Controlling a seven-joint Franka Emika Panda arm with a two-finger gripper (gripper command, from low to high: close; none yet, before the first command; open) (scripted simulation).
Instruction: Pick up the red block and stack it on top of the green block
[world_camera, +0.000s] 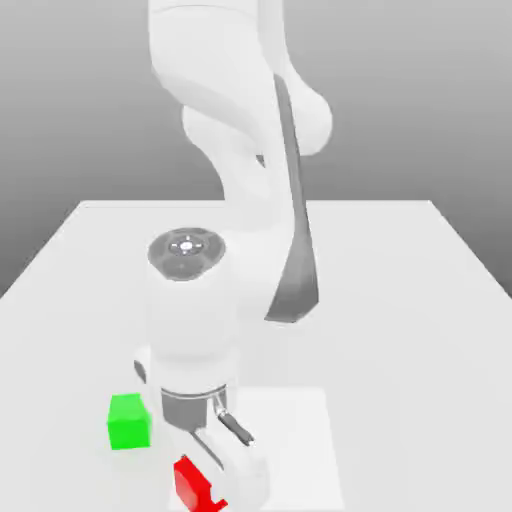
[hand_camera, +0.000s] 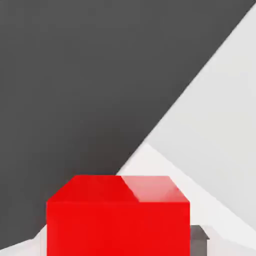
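Two cubes on the white table (world_camera: 400, 300): the gripper (world_camera: 215, 490) grips the red block (world_camera: 190, 483), near and right of the green block (world_camera: 129, 421).

Plain bright red block (world_camera: 188, 482); plain bright green block (world_camera: 129, 421); white arm (world_camera: 250, 170) with a dark grey stripe; white counter (world_camera: 400, 300); grey backdrop.

Red block (world_camera: 187, 481) near green block (world_camera: 129, 421), both cubes, apart.
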